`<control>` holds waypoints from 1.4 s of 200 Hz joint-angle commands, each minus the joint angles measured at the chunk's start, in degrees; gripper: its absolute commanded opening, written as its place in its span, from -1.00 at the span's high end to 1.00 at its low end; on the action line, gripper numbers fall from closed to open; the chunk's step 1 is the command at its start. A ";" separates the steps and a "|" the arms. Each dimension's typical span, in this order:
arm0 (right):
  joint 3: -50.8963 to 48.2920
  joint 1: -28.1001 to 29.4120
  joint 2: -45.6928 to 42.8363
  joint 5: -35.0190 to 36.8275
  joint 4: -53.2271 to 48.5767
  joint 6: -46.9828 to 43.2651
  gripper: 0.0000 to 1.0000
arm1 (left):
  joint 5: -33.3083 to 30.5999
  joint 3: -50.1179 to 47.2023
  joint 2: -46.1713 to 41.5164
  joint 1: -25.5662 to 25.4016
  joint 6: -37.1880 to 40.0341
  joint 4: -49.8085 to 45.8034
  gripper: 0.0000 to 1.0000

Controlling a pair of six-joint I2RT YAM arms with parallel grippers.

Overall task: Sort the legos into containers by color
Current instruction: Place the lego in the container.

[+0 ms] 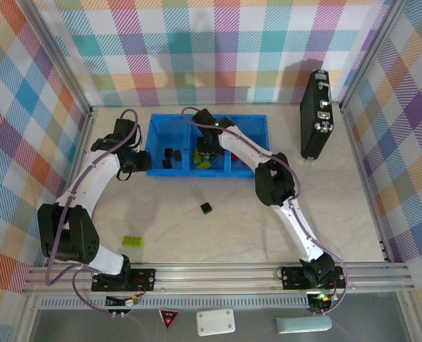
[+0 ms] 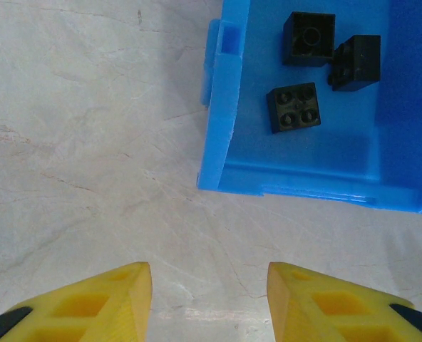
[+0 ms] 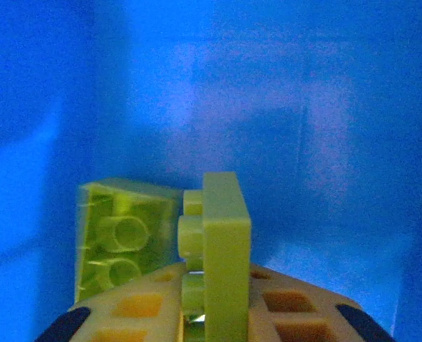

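The right end effector point(image 3: 212, 317) clamps a lime-green lego point(image 3: 225, 242) edgewise inside the blue tray's middle compartment point(image 3: 304, 107). Light, rigid and slick, it is probably best pinched across flat sides. The left end effector point(image 2: 209, 303) hangs released over the worktop point(image 2: 90, 142).

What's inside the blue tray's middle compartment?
Three lime-green plastic bricks: an upright brick in the right gripper, a tilted brick beside it, another close by. The right arm covers much of the middle compartment.
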 commanded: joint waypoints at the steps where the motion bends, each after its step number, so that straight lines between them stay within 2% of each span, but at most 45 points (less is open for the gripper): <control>1: 0.60 -0.30 0.16 -0.16 -0.39 0.49 0.48 | 0.83 -0.78 -0.34 0.69 1.01 -0.09 0.07; 67: 0.78 -0.30 -2.04 -0.45 -0.48 0.69 0.43 | 0.96 -0.87 -0.53 0.70 1.01 -0.01 0.07; 114: 0.90 -0.29 -3.61 -4.94 1.35 1.70 0.40 | 1.14 -0.87 -0.70 0.68 1.01 -0.09 0.07; 175: 0.94 -0.25 -3.19 -5.81 1.80 1.90 0.57 | 1.21 -0.87 -0.79 0.67 0.97 -0.08 0.07; 216: 0.95 -0.29 -3.89 -8.40 3.03 1.62 0.56 | 1.11 -0.95 -0.88 0.68 1.01 -0.02 0.07; 280: -1.64 -0.21 -9.56 -8.29 0.68 -0.46 0.52 | 1.86 -1.28 -0.44 0.65 0.84 -0.35 0.07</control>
